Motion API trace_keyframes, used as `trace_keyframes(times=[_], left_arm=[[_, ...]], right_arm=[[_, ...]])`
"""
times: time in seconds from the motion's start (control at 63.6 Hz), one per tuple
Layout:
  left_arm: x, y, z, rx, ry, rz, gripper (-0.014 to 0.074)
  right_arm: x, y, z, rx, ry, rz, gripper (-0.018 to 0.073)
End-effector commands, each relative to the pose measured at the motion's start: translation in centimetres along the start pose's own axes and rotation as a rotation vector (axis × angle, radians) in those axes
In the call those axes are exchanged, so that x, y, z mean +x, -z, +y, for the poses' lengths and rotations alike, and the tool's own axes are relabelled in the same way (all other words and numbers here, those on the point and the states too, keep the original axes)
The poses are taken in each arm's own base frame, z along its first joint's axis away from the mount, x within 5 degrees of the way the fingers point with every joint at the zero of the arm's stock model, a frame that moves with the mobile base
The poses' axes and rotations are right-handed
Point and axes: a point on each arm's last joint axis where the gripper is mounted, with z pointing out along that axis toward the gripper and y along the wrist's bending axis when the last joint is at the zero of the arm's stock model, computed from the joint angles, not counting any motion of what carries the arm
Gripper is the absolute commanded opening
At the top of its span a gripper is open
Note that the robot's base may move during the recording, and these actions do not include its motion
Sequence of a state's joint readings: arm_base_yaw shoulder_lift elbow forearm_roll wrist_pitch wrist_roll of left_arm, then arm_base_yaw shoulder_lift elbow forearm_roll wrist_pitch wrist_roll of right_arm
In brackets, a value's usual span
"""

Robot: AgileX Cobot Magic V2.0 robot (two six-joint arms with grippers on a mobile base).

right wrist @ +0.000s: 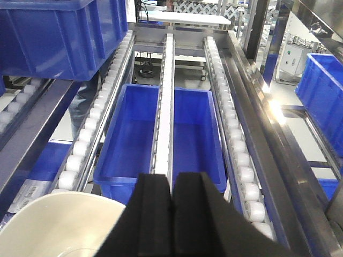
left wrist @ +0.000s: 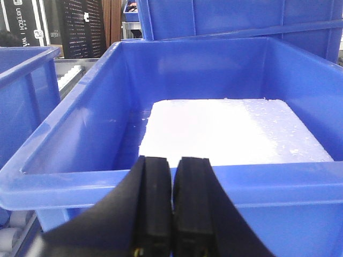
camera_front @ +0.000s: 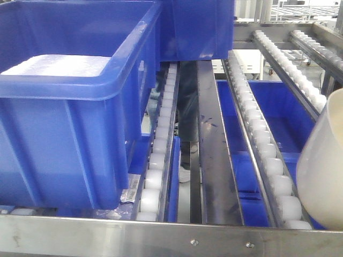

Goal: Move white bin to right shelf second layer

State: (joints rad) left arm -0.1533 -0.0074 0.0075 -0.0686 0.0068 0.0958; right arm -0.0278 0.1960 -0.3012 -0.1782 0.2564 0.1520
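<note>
Both grippers, left (left wrist: pixel 171 206) and right (right wrist: pixel 171 214), show jaws pressed together, empty. White bin (camera_front: pixel 324 171) rests on roller tracks (camera_front: pixel 262 144) beside blue crate (camera_front: pixel 69 101).

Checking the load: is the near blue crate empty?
No. The blue crate holds a white foam-like slab covering its floor.

1. A white table (right wrist: pixel 185 19) is seen far behind the racks.
2. Black perforated cabinets (left wrist: pixel 80 27) are seen at the back.
3. Bright glare is thrown on a metal rack rail.
</note>
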Motion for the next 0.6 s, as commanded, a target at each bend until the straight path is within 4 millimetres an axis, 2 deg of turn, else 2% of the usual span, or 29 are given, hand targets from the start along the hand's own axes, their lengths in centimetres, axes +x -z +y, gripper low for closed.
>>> trace_keyframes(times=[0.0, 0.204, 0.299, 0.582], left_arm=[[0.3, 0.1, 0.0, -0.005, 0.013, -0.067, 0.0085], [0.3, 0.1, 0.0, -0.005, 0.013, -0.067, 0.0085], [0.3, 0.1, 0.0, -0.005, 0.013, -0.067, 0.0085], [0.3, 0.1, 0.0, -0.005, 0.013, -0.067, 0.0085]], right_arm=[[-1.7, 0.2, 0.0, -0.003, 0.018, -0.115, 0.0056], [-1.6, 0.2, 0.1, -0.007, -0.001, -0.113, 0.0056], [-1.0, 0.2, 0.1, -0.008, -0.003, -0.109, 0.0056], [4.9, 0.6, 0.4, -0.038, -0.056, -0.191, 0.0056]])
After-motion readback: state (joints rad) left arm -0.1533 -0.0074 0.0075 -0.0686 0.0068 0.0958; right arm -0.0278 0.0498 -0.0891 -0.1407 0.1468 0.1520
